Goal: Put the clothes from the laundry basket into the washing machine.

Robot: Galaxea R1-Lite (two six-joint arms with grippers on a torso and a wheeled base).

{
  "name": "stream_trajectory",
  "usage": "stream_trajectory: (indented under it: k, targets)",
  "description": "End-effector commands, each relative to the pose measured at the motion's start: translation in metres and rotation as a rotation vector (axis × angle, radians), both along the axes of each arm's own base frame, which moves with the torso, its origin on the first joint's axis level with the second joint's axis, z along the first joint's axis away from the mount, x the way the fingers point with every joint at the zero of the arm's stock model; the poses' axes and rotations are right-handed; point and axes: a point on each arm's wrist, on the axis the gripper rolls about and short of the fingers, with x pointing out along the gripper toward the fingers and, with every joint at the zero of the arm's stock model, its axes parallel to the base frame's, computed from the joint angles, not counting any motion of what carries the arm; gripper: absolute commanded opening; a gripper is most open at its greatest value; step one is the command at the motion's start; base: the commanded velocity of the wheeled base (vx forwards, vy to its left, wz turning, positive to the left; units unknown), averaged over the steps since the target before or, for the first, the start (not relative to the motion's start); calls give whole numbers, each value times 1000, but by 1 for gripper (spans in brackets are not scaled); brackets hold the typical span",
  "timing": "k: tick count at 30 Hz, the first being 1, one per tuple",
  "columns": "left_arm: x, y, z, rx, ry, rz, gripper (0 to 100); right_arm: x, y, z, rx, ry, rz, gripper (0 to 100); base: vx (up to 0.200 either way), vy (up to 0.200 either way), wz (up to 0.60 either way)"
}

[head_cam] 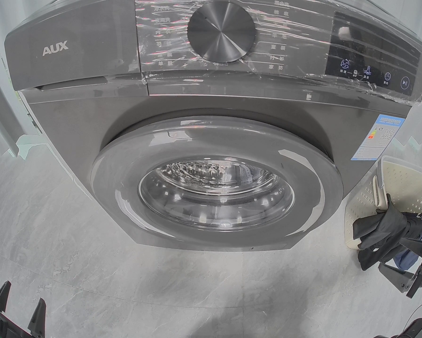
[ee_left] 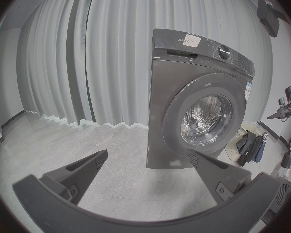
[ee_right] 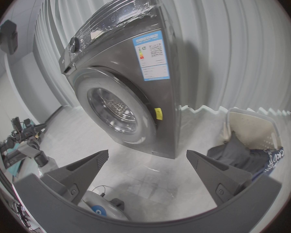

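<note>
On the grey floor before the washing machine (head_cam: 79, 123), my left fingers (head_cam: 38, 318) hang spread and empty, low and well apart from the load. At centre, the machine's round door (head_cam: 126, 165) is shut. To the right, the cream laundry basket (head_cam: 408, 184) sits on the floor just beside the machine's front corner, with dark clothes (head_cam: 380, 231) draped over its near rim. My right fingers (ee_right: 216, 175) are near that heap, parted and gripping nothing.

As I judge it, nothing is loaded yet and the closed door is the first obstacle. I would open it fully before lifting any cloth, since a garment carried to a shut door only dangles. I cannot make out the door's handle, so I would locate that first. For the pick, I would clench the right fingers deep on the bunched dark fold at the rim, not on a loose hem. Then I would lift well clear so the light basket is not dragged along.
</note>
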Motion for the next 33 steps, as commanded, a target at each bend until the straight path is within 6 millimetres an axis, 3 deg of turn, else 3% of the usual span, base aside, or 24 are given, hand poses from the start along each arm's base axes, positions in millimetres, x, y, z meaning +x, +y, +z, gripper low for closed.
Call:
stream_trajectory:
  k: [1,21,28,33]
  targets:
    - [1,0,-4,0,8,-1,100,46,25,11,27,84,104,100,0,0,0]
    - [1,0,-4,0,8,-1,100,121,72,25,12,73,150,100,0,0,0]
    - [1,0,-4,0,9,-1,100,127,81,24,10,86,179,100,0,0,0]
    - [1,0,-4,0,9,-1,100,120,84,19,3,104,210,100,0,0,0]
